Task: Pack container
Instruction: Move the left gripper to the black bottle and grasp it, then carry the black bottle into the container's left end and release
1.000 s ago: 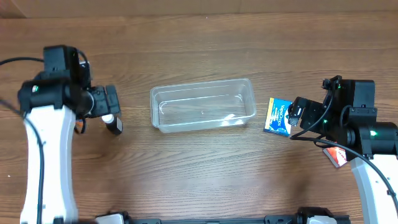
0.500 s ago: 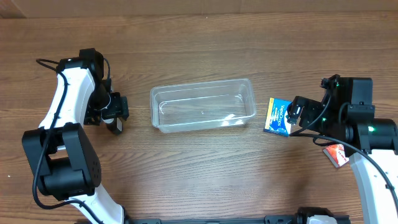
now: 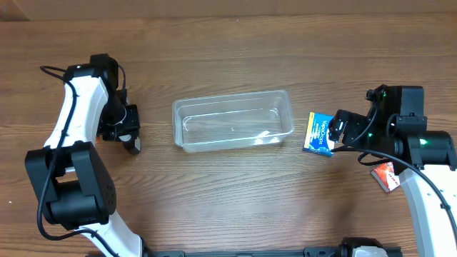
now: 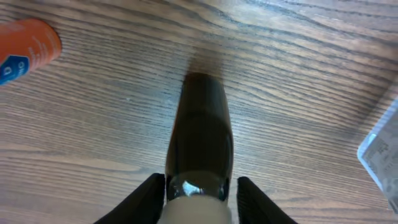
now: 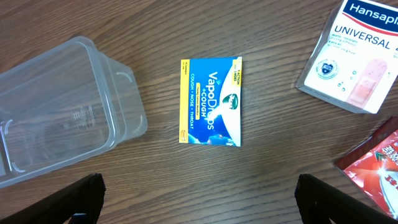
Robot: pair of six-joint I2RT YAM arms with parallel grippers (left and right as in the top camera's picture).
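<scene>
The clear plastic container (image 3: 176, 121) stands empty in the middle of the table; its corner shows in the left wrist view (image 4: 380, 155) and its end wall in the right wrist view (image 5: 127, 118). A dark bottle (image 4: 200, 124) with a white cap stands on the wood left of the container (image 3: 134, 145). My left gripper (image 4: 200, 188) (image 3: 131, 137) is closing on it, one finger at each side near the cap. My right gripper (image 5: 199, 193) (image 3: 335, 132) hangs wide open above bare wood, just short of a blue VapoDrops packet (image 5: 211, 102) (image 3: 319, 133).
An orange tube (image 4: 28, 46) lies left of the bottle. Beside the VapoDrops packet are a white Hansaplast pack (image 5: 357, 56) and a red packet (image 5: 373, 165) (image 3: 385, 176), which sits under the right arm.
The left arm has swung in and its jaws are closing from wide open onto the dark bottle. The right arm has barely moved and stays open.
</scene>
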